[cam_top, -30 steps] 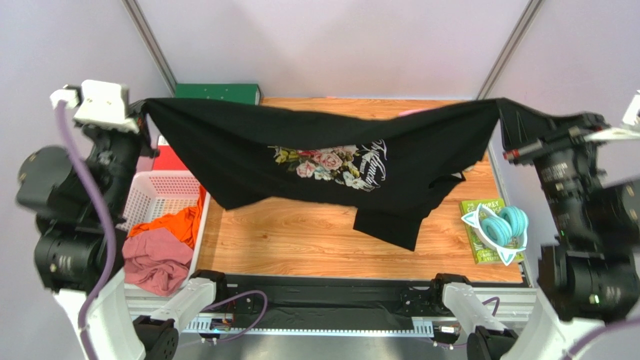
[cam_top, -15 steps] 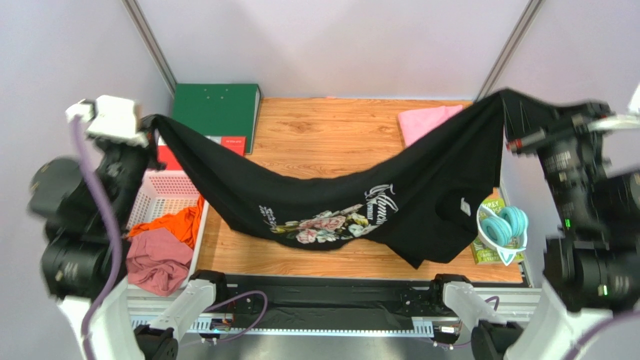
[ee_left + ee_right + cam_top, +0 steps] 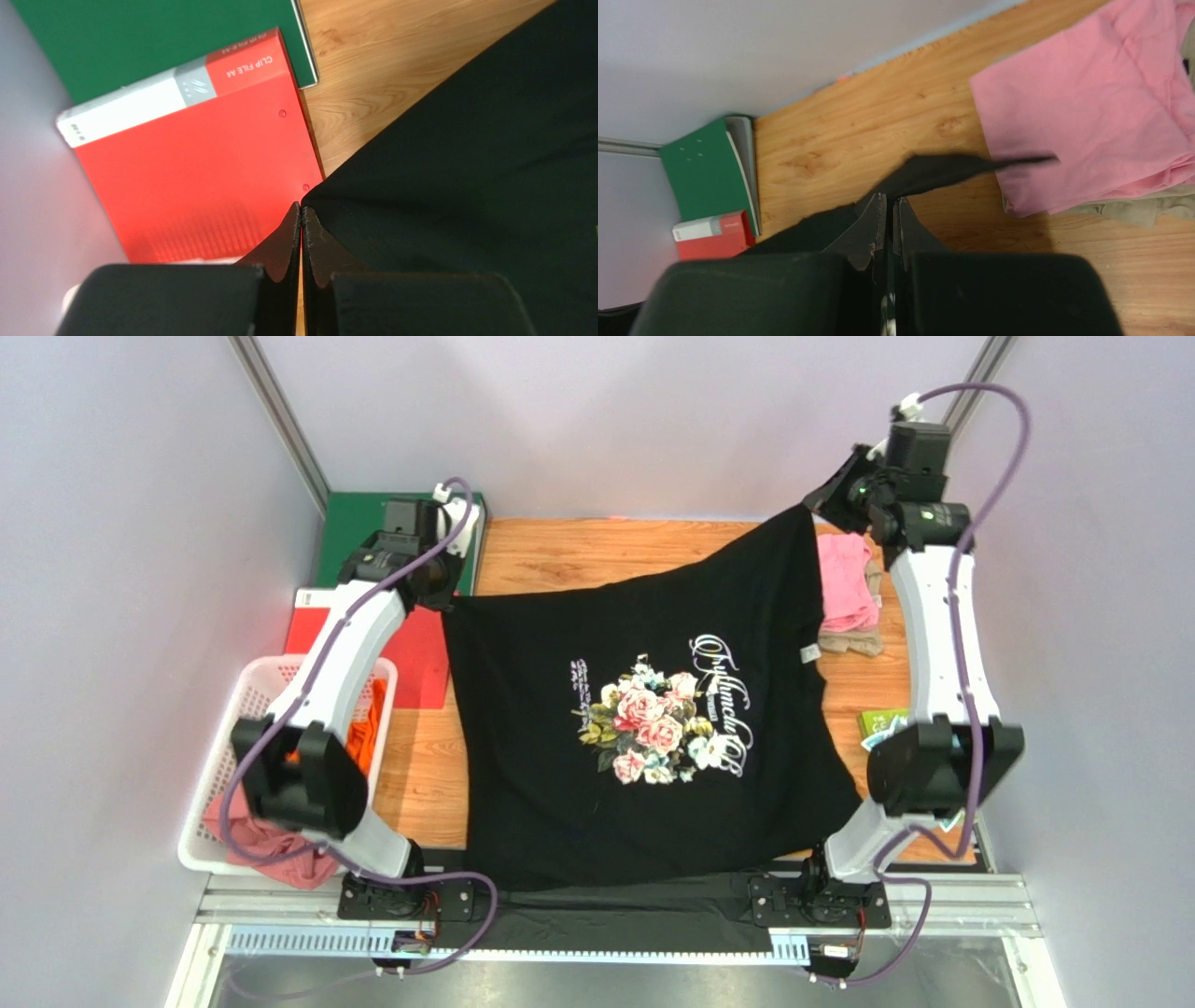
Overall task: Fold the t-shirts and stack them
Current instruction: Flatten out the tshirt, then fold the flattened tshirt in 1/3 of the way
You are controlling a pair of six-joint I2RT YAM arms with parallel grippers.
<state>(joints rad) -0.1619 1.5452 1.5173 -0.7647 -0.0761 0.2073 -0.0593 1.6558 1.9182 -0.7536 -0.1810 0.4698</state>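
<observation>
At lower left, a white basket (image 3: 211, 805) holding an orange t-shirt (image 3: 373, 735) and a dusty-rose t-shirt (image 3: 267, 851). Across mid-frame, covering most of the bench (image 3: 589, 553), the black t-shirt (image 3: 533, 756), rose print up. Left jaws clamped on its upper-left corner, right jaws on its upper-right. Upper left: red binder (image 3: 196, 168), green binder (image 3: 161, 35). Upper right: pink t-shirt (image 3: 845, 574) over a beige t-shirt (image 3: 856, 643).
</observation>
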